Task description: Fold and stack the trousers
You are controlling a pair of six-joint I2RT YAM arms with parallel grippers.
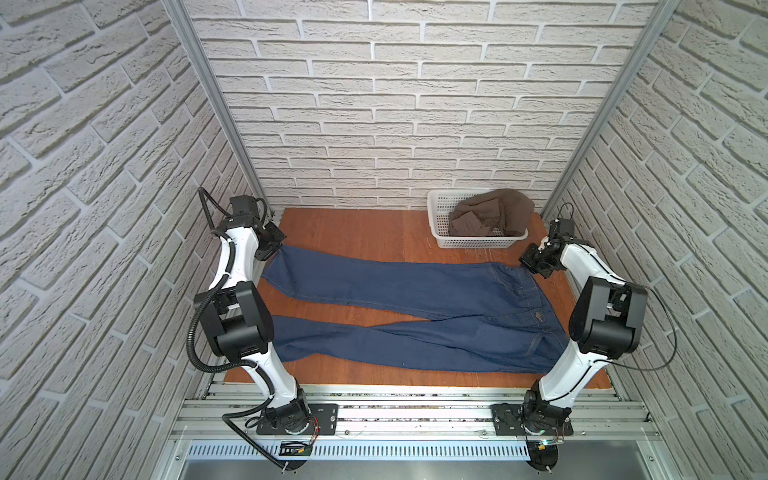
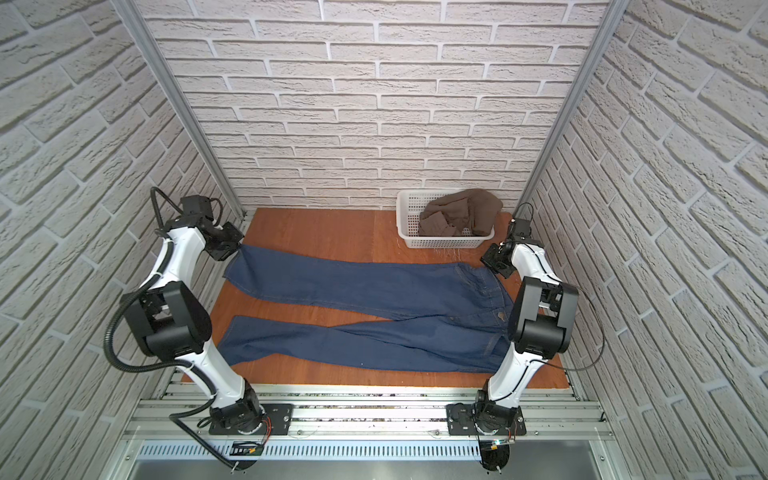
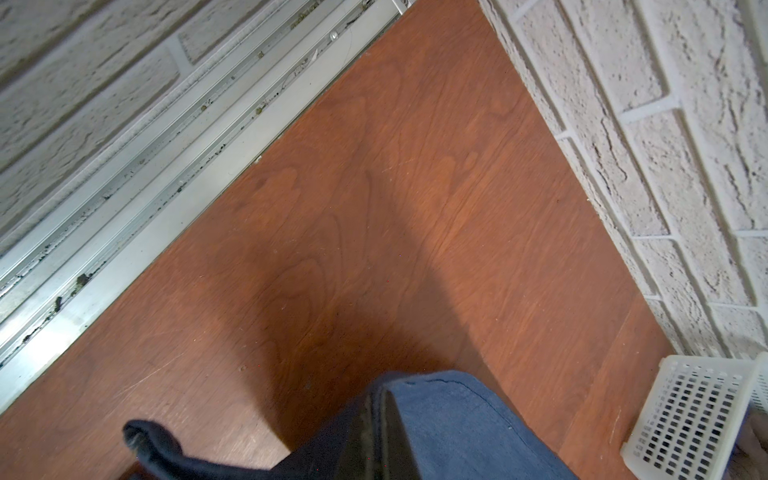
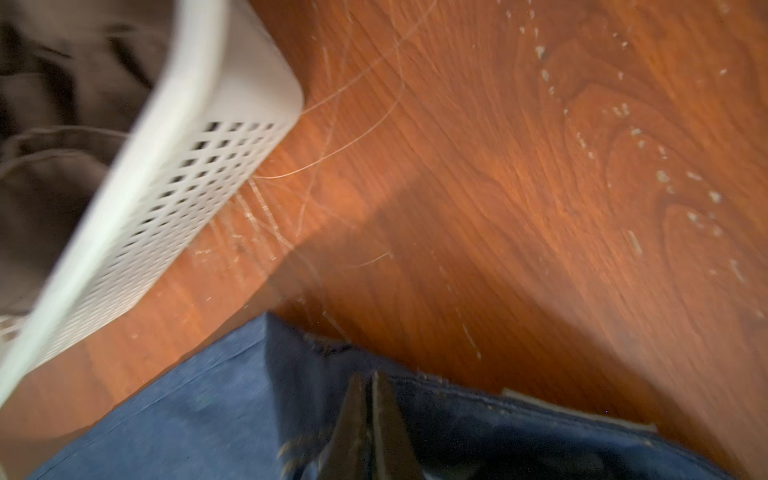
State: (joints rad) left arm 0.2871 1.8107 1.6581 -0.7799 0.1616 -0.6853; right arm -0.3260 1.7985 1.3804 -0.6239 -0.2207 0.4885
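- The jeans (image 1: 395,291) lie spread flat on the wooden table (image 1: 353,232), just in front of the white basket (image 1: 440,216). The waist end is near the basket, and both legs run away from it.
- The left gripper (image 3: 376,401) is closed on the hem of the leg on the basket's side, at the end far from the basket.
- The right gripper (image 4: 368,380) is closed on the waistband corner nearest to the basket (this view is blurred, so I cannot tell how deep the bite is).
- A crumpled brown garment (image 1: 490,216) fills the basket and does not touch the jeans.
- As I judge it, the step in hand is the first, lengthwise fold, and nothing is folded yet.
- The next move calls for both arms to lift together and carry this edge away from the basket, over the other leg, keeping the cloth taut.
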